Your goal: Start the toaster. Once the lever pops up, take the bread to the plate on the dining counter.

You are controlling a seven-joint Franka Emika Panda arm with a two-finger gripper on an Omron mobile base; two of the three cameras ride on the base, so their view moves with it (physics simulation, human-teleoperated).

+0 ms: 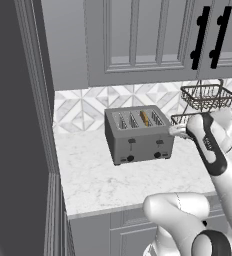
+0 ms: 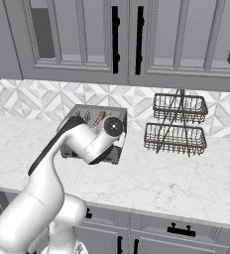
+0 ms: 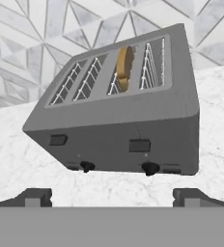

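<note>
You are viewing an early stage: the released gripper (image 3: pixel 112 195) is facing the toaster (image 3: pixel 119 130) at frame centre, bread (image 3: pixel 124 67) sitting in its slot, right lever pressed.

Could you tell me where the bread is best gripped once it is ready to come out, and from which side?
Probably by its rounded top edge, from straight above. The bread stands on edge in the third slot from the left of the toaster, so only its top shows; the slot walls hide the rest. The fingers would close across its two flat faces. The gripper is open, low in front of the toaster.
</note>
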